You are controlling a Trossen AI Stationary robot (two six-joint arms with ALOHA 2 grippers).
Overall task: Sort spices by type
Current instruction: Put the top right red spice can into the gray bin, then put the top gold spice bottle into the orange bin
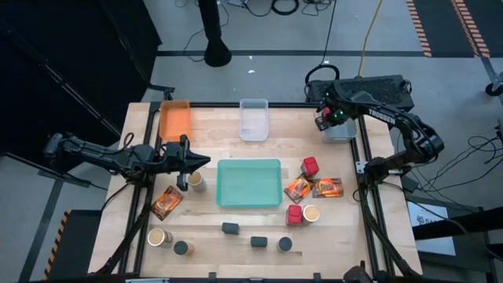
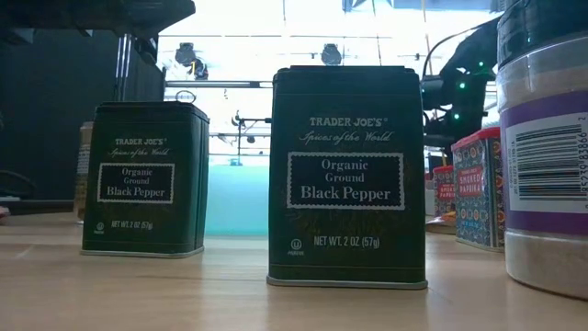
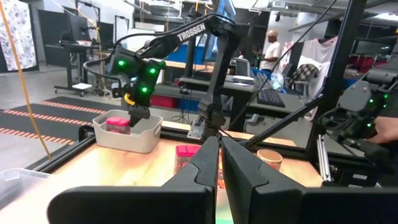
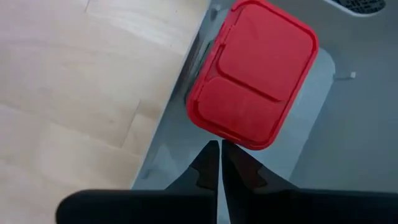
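At the high view's upper right, the right gripper [image 1: 323,119], fingers together and empty, hovers over the pale plastic bin [image 1: 343,132] holding a red-lidded spice tin [image 4: 252,74]. The left gripper [image 1: 206,162], closed on nothing, waits left of centre.

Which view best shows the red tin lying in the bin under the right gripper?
Right wrist view: the red tin is large in the frame, lid up, inside the bin. Left wrist view shows it small and distant. High view hides it under the arm; low view misses it.
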